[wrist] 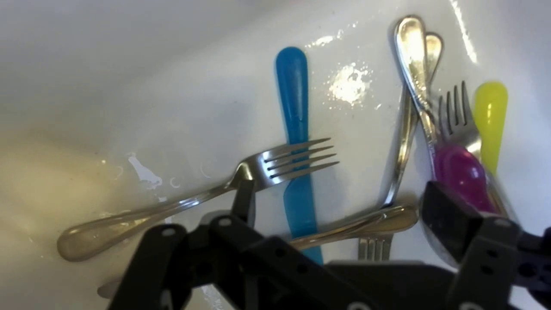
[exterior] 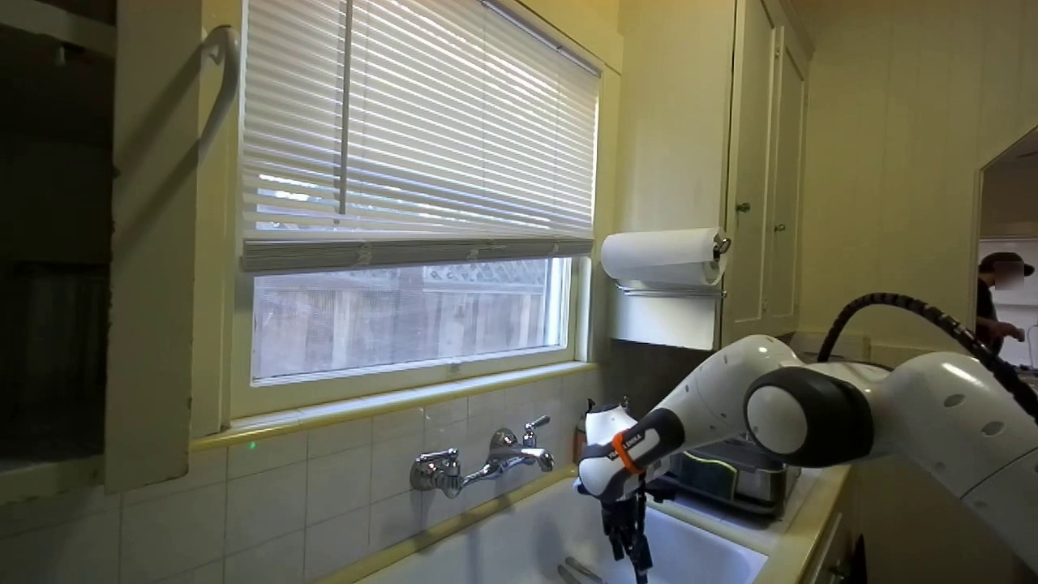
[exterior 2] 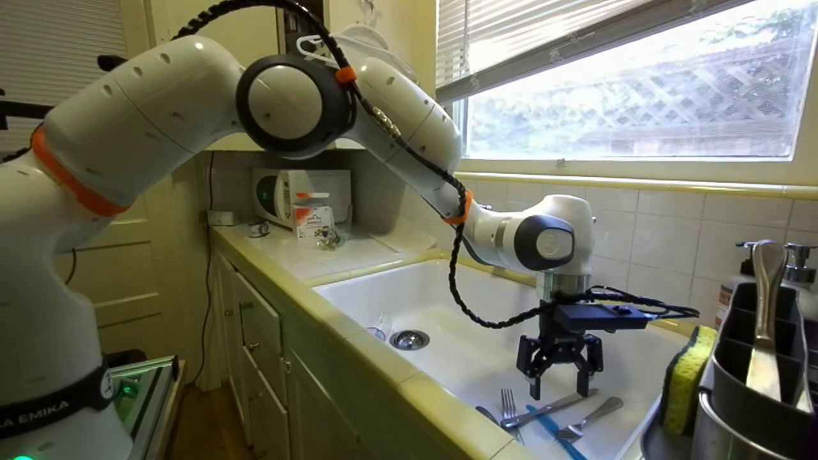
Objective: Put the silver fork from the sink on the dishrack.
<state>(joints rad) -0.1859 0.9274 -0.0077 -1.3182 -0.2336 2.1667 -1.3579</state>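
Wrist view: the empty gripper (wrist: 341, 201) gapes wide above the sink (wrist: 181, 94), where a silver fork (wrist: 206, 196) crosses a blue knife (wrist: 297, 114).

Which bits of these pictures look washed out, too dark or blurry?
Wrist view: white glare on the sink, the near gripper slightly soft; in an exterior view, the window is partly washed out by daylight; in an exterior view, the cupboard interior is almost black and a person's face is blurred out.

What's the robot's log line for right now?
gripper open, over sink | holding nothing | one fork across blue knife in sink | next: likely fork grasp
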